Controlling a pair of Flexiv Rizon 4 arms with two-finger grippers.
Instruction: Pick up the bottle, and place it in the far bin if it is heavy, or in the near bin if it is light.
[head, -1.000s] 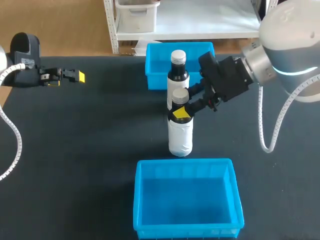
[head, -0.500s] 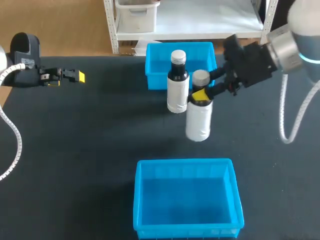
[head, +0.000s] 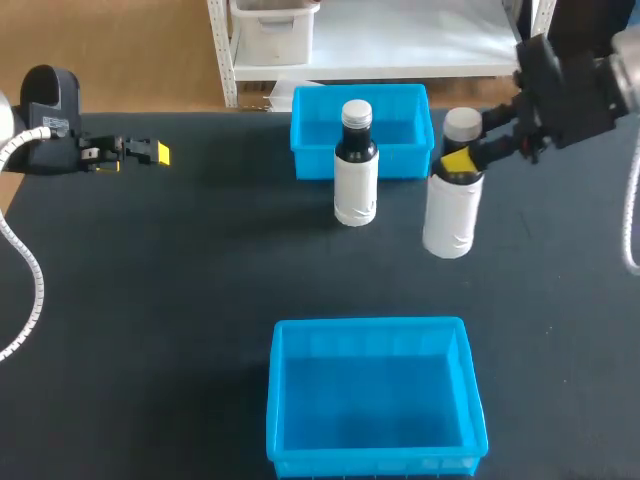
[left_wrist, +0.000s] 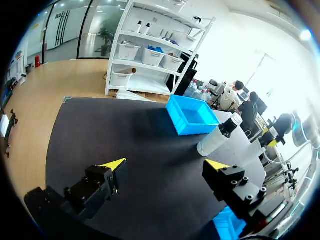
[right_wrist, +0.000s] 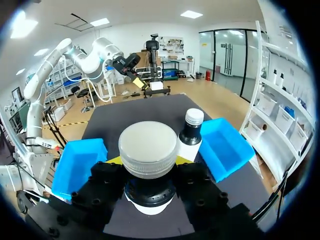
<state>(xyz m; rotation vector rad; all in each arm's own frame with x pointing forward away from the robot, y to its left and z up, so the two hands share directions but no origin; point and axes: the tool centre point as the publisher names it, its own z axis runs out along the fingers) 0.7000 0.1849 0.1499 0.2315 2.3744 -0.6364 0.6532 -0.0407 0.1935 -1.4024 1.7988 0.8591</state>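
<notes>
White dark-necked plastic bottle (head: 448, 215), neck clamped in right gripper (head: 459, 163).
Keep upright; clear blue plastic far bin's (head: 405, 164) rim.

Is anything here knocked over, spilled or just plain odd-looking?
Nothing stands out. The standing bottle is upright and capped in front of the far bin. The held bottle, also capped, is upright in the right gripper, clamped at its neck. No spill or damage shows.

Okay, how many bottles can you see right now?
2. One bottle stands in front of the far bin; the other bottle is gripped at its neck by the right tool, to the right of the first.
</notes>
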